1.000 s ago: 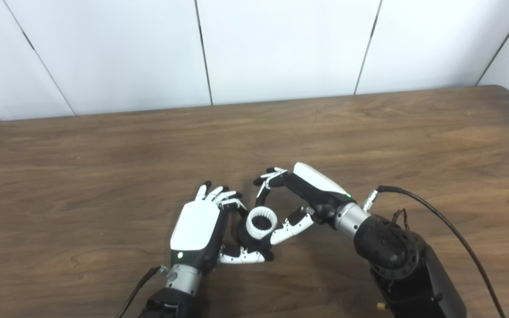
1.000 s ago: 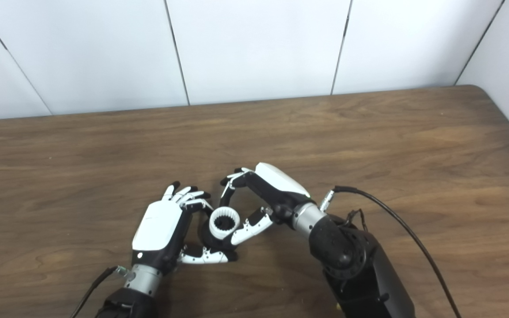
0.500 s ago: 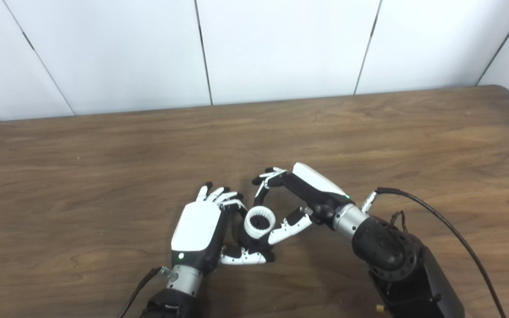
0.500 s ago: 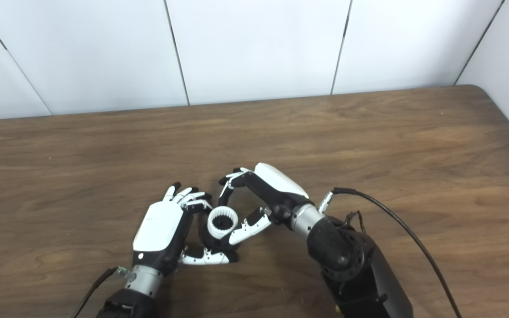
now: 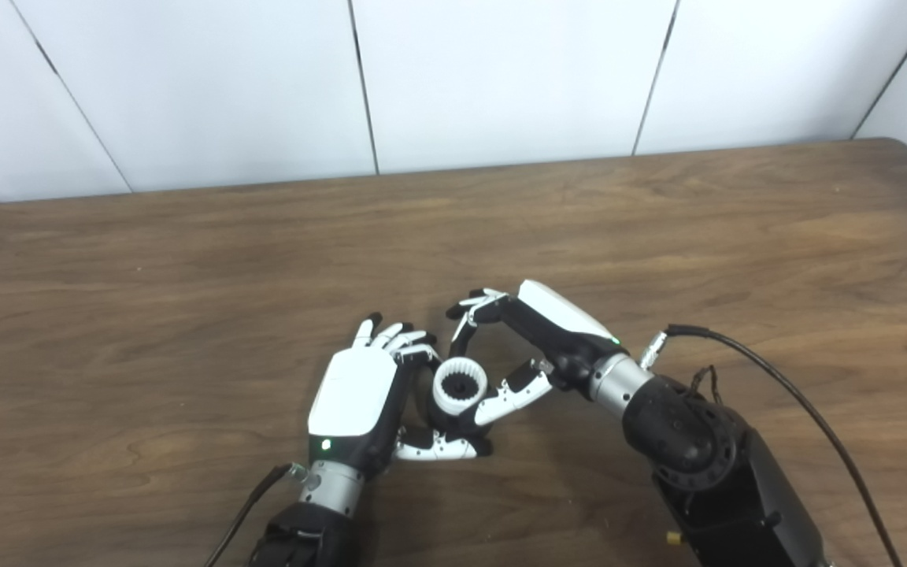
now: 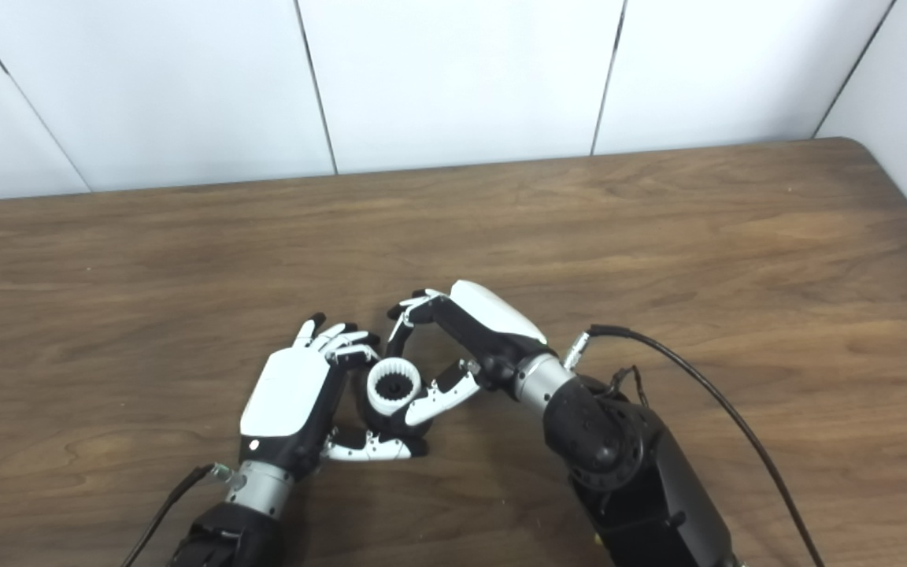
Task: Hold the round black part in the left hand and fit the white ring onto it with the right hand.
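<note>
Near the front edge of the tabletop (image 5: 186, 236), your left hand (image 5: 355, 398) is grasping the round black part (image 5: 444, 416). The white toothed ring (image 5: 460, 385) is sitting on it, with your right hand (image 5: 528, 346) curled around the ring, thumb touching its rim. The ring looks light, rigid and smooth; take hold at the outer rim, never the inner teeth.

The whole picture is shifted upward, table edge included, so the camera has been tilted. Beyond that, the right hand (image 5: 520, 346) is drawn slightly closer to the left hand (image 5: 363, 394), and the white ring (image 5: 460, 384) is seated a little lower on the round black part (image 5: 453, 417).
</note>
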{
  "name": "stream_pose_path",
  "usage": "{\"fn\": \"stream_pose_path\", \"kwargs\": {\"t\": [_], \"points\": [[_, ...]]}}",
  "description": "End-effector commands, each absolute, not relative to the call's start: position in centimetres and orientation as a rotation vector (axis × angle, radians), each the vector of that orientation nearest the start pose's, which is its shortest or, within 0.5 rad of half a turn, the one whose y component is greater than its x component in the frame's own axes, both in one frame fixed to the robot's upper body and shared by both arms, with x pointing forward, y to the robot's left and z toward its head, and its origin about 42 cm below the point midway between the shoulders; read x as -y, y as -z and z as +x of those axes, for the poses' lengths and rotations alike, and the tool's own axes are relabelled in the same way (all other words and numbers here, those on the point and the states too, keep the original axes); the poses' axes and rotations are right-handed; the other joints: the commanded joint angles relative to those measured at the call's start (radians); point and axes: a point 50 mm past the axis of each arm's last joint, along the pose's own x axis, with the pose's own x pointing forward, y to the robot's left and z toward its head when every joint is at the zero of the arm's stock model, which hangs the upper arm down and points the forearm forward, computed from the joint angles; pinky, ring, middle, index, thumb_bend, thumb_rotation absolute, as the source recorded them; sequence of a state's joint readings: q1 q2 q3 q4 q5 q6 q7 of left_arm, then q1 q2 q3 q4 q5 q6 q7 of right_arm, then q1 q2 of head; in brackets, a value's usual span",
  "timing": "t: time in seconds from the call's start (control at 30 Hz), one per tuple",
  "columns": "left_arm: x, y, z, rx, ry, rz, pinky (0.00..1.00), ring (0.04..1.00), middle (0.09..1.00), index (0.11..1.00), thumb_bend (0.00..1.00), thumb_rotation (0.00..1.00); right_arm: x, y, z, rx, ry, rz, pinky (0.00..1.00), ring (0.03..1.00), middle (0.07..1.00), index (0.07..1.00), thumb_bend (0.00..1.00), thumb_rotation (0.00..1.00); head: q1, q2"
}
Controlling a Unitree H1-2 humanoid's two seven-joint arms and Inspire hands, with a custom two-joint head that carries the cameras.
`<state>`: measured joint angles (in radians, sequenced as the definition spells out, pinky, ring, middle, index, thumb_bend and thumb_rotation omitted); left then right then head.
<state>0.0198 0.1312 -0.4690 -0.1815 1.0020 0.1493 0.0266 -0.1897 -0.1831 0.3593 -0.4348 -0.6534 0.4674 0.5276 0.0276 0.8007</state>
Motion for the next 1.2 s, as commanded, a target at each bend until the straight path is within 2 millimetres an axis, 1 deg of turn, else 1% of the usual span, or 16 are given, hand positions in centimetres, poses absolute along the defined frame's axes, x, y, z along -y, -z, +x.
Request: {"fn": "stream_pose_path", "kwargs": {"t": [0.0,0.83,1.17], "points": [[-12.53,-12.03,24.5,0.231,0.303,1.085,1.0,0.885,0.796,0.488,0.52,0.05,14.58,-21.93,29.64,0.101,-0.529,-0.824,0.94,0.95,0.838,0.484,0.52,0.13,0.001,0.0],[-12.52,-12.02,24.61,0.236,0.294,1.085,1.0,0.88,0.793,0.488,0.52,0.05,15.5,-21.3,29.85,0.078,-0.529,-0.834,0.96,0.954,0.84,0.484,0.52,0.13,-0.003,-0.002],[-12.39,-12.08,24.69,0.225,0.298,1.08,1.0,0.889,0.798,0.488,0.52,0.05,15.41,-21.13,29.86,0.07,-0.527,-0.829,0.96,0.958,0.839,0.484,0.52,0.13,-0.008,0.0]]}}
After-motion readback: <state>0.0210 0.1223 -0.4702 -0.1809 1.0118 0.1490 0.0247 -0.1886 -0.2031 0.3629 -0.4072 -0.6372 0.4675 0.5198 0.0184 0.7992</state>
